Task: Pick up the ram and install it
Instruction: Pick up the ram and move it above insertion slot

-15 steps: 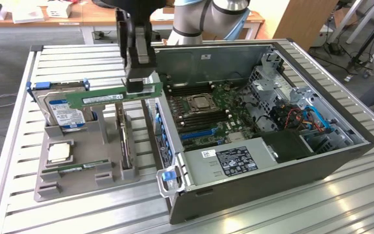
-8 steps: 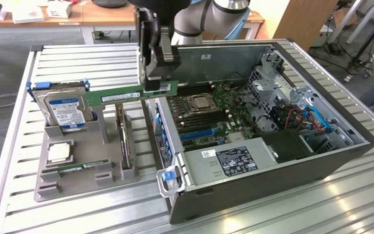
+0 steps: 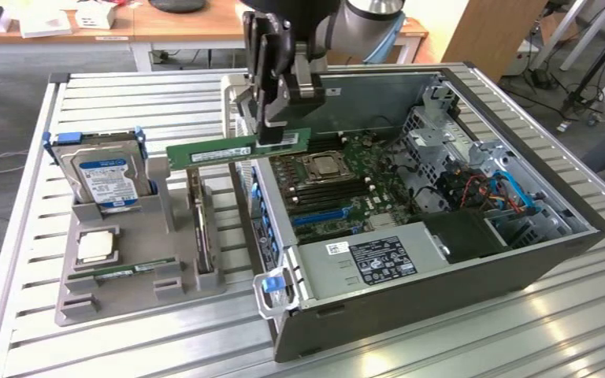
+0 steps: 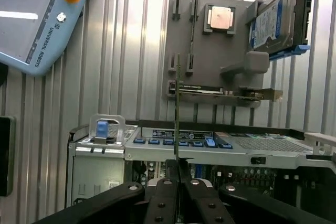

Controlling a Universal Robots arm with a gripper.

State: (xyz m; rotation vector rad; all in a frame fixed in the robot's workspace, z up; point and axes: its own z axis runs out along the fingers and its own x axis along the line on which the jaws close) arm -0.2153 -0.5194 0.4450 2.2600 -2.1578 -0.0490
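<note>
1. the gripper (image 3: 280,135) is pinched narrow on one end of the ram (image 3: 229,150), which juts out level from its fingertips, in the air.
2. just below the hand sits the open computer case (image 3: 439,260).
3. beside the case is a grey parts holder (image 3: 124,295), on a slatted metal table (image 3: 124,346).
4. a wooden desk (image 3: 176,27) stands behind.

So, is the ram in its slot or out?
Out. The gripper holds the ram level in the air over the case's edge, clear of the motherboard.
</note>
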